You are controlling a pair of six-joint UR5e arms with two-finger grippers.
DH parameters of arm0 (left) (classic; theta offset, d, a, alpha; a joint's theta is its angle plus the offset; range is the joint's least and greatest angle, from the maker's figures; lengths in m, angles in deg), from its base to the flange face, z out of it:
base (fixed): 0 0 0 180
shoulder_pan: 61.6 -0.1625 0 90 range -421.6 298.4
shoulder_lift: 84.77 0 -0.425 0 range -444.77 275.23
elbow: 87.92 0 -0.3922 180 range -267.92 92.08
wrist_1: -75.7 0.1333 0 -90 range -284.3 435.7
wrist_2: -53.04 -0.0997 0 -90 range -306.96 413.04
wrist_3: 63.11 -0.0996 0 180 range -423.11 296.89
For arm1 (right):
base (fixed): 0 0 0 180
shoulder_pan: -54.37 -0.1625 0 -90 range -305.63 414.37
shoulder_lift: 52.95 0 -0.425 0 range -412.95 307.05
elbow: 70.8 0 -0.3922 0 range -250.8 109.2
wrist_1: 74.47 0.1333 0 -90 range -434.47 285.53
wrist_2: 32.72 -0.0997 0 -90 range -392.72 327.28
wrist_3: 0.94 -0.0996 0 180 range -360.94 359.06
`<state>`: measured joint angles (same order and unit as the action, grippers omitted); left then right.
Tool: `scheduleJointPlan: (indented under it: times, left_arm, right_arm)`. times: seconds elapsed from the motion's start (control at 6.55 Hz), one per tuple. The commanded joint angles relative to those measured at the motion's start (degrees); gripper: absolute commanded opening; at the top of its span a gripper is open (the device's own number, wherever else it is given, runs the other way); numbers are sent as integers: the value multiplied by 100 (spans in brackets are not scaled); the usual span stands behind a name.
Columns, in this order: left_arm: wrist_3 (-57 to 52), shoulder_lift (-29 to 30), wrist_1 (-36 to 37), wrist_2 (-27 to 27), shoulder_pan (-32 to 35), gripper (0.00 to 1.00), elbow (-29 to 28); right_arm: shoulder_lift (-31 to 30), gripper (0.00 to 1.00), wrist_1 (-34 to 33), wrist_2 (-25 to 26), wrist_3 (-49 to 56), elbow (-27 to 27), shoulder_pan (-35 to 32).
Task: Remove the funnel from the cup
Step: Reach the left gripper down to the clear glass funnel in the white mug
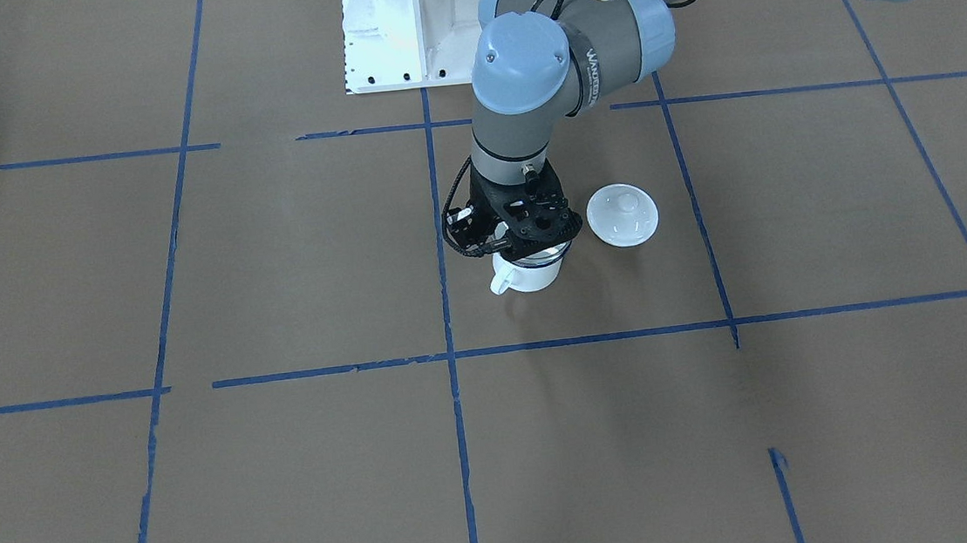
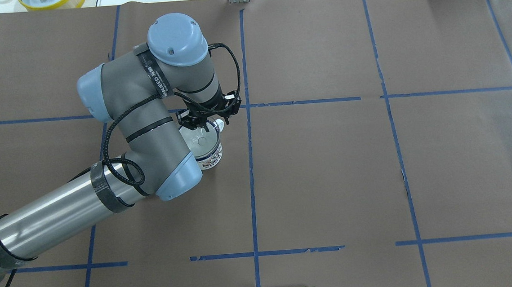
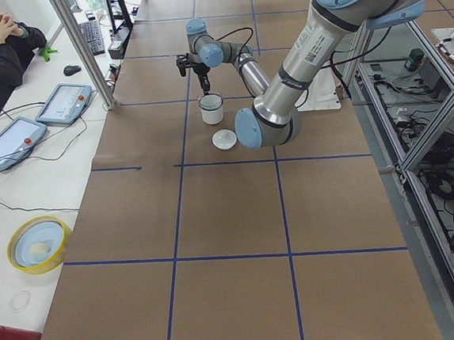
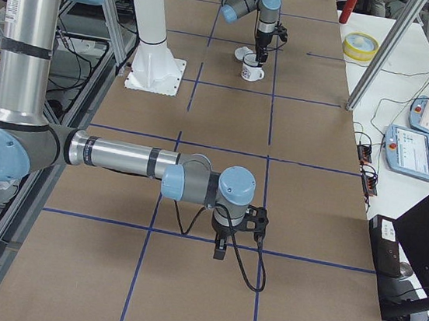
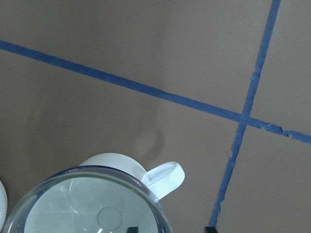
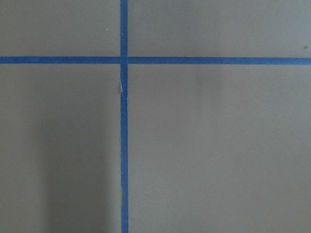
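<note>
The white cup with a dark blue rim stands on the brown paper near the table's middle, its handle pointing away from the robot. The clear funnel sits in the cup's mouth and also shows in the overhead view. My left gripper points straight down right over the cup. It is open, with one fingertip inside the funnel's rim and the other outside it. My right gripper hangs low over bare paper far from the cup; it is wide open.
A white round lid with a knob lies flat on the paper just beside the cup, on the robot's left. Blue tape lines cross the brown paper. The robot's white base stands behind the cup.
</note>
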<state>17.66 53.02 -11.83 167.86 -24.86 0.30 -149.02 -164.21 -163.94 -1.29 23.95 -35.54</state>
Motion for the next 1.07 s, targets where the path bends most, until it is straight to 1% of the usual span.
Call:
scheduleJointPlan:
  times: [0.0,0.15,0.31,0.61,0.76,0.92]
  left_arm:
    - [-18,-33,7,-3,8,47,28]
    - [-18,-33,24,-3,-1,17,63]
    - [-18,-33,42,-3,8,0,124]
    - [-18,-33,112,-3,26,0,291]
    - [-18,-16,426,-12,69,0,640]
    - [-18,2,916,-47,157,0,1174]
  right_arm:
    - [0,100,0,0,0,0,0]
    - [0,100,0,0,0,0,0]
    - [0,100,0,0,0,0,0]
    - [0,100,0,0,0,0,0]
    - [0,100,0,0,0,0,0]
    - [0,100,0,0,0,0,0]
